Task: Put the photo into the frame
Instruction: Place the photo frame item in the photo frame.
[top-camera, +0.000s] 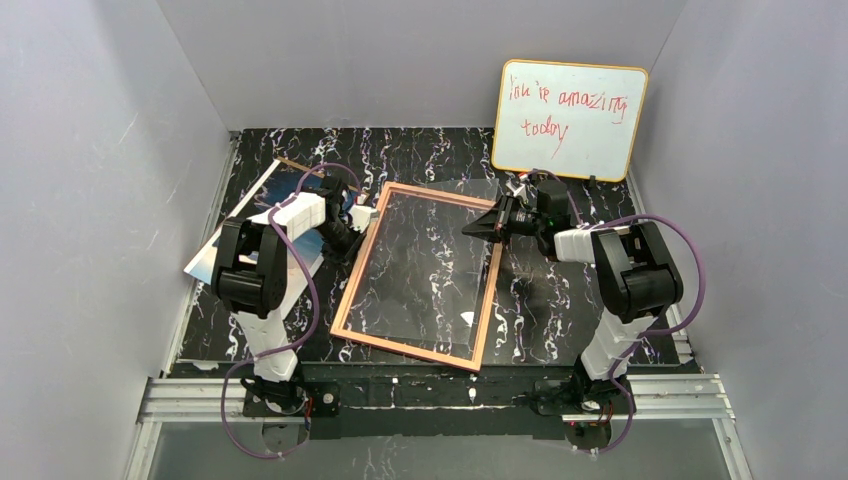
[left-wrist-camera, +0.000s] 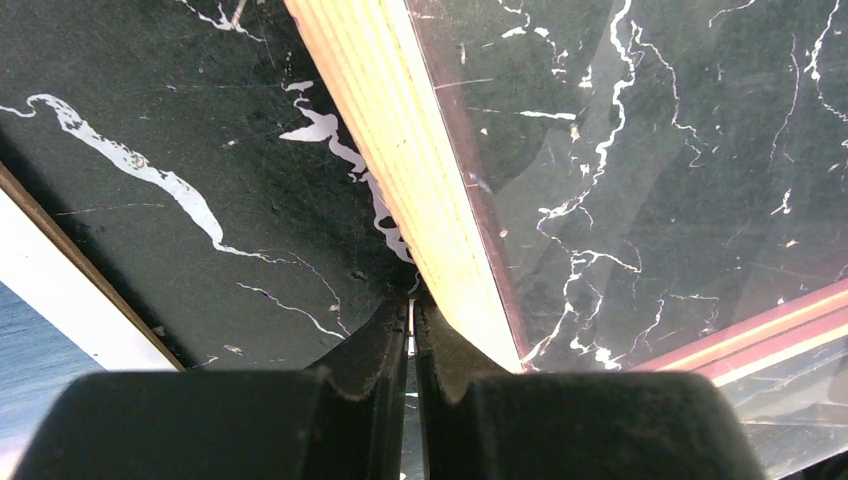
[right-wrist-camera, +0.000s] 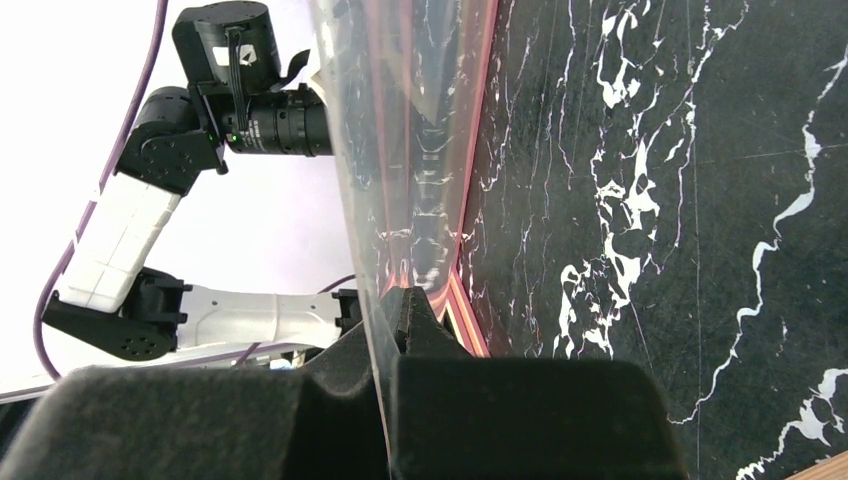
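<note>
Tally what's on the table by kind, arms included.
Pink frame: 1
Clear pane: 1
Photo: 1
Brown backing board: 1
Whiteboard: 1
Robot arms: 2 (left arm, right arm)
Total: 7

Black counter veined white like marble; frame border pink-orange; whiteboard edged yellow, red writing; photo blue
</note>
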